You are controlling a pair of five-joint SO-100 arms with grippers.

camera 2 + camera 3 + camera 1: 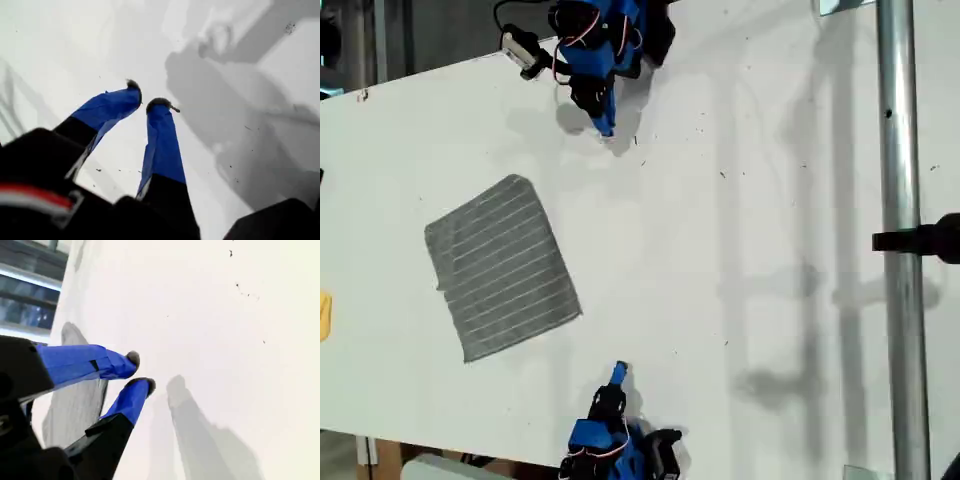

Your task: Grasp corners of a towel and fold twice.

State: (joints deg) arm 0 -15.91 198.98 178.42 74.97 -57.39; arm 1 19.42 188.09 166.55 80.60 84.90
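Exterior view: the grey white-striped square towel lies flat on the white table, in the frame's left half, between two blue arms, touched by neither. First wrist view: my first gripper nearly closed, grasping nothing. Second wrist view: my second gripper nearly closed, empty; the towel lies beyond its fingers.

A white table fills the frame, crossed by soft grey shadows. A metal pole runs down the exterior view's right, carrying a black clamp. What may be windows glow beyond.
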